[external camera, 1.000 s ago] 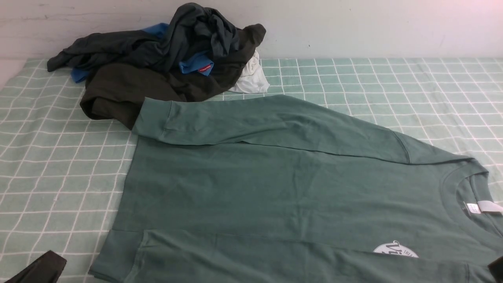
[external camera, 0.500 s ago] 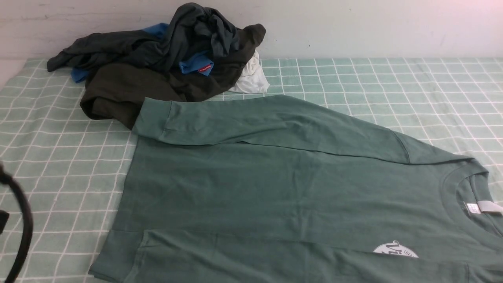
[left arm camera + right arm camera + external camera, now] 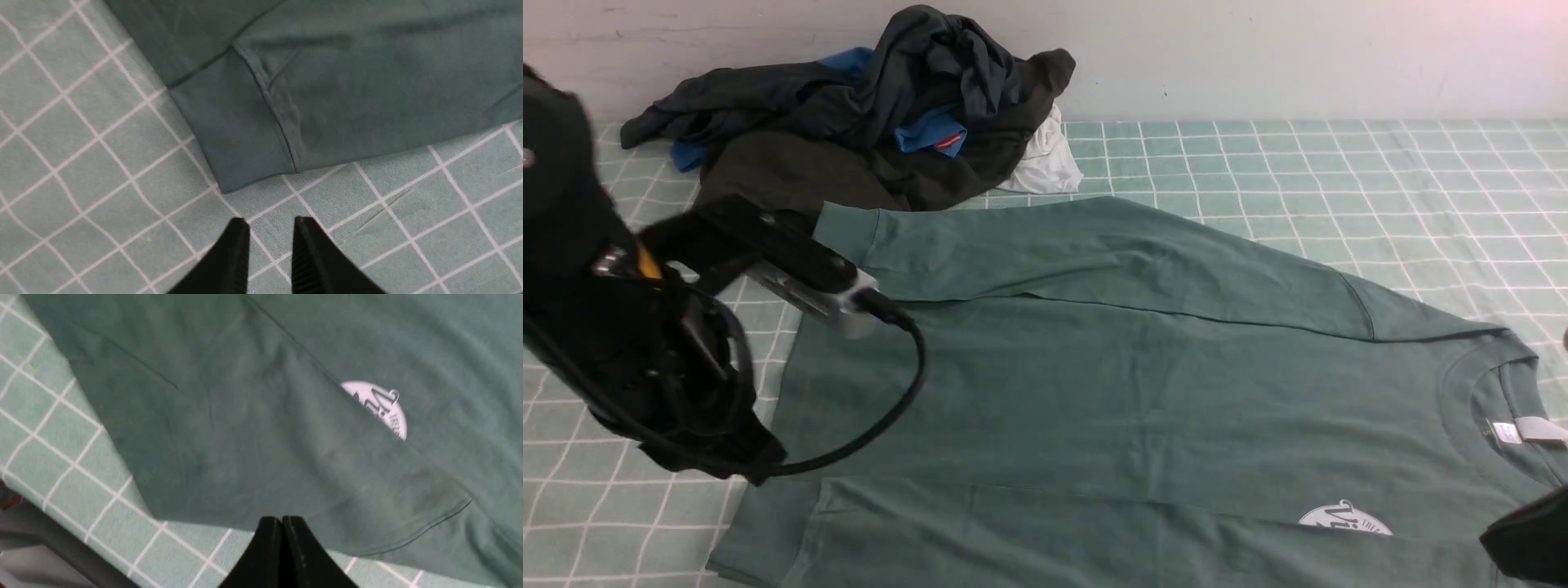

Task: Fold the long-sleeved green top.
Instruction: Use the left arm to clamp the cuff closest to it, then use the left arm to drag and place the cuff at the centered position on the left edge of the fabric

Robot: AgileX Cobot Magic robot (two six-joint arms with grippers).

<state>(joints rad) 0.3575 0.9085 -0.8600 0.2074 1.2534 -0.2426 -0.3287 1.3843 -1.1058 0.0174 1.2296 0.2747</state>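
Green long-sleeved top (image 3: 1094, 384) lies flat across the middle and right of the checked cloth (image 3: 1258, 163), hem toward my left and neck toward my right. Both sleeves are laid in over the body, which I take as the first folds already made. Farthest left, the left end effector (image 3: 269, 222) hovers over bare cloth just short of a sleeve cuff (image 3: 237, 134). Its ribbed black jaws are slightly parted with nothing between them, lined up, I judge, to pinch that corner for the next fold. The cuff is a smooth double-layer band with a stitched seam, and it looks thick enough to catch cleanly. Behind it, against the wall, a crumpled pile of dark clothes (image 3: 866, 122) sits just beside the far sleeve's cuff (image 3: 849, 237), close enough to snag a lifted edge. The body is soft matte cotton, nearly free of wrinkles, so it should drape and slide rather than hold a crease. Further right, the white round logo (image 3: 1343, 518) is half covered by the near sleeve. The white neck label (image 3: 1531, 429) shows inside the ribbed collar. At the far right, the right end effector (image 3: 282, 520) is clenched tight on nothing, poised over the near edge of the top.
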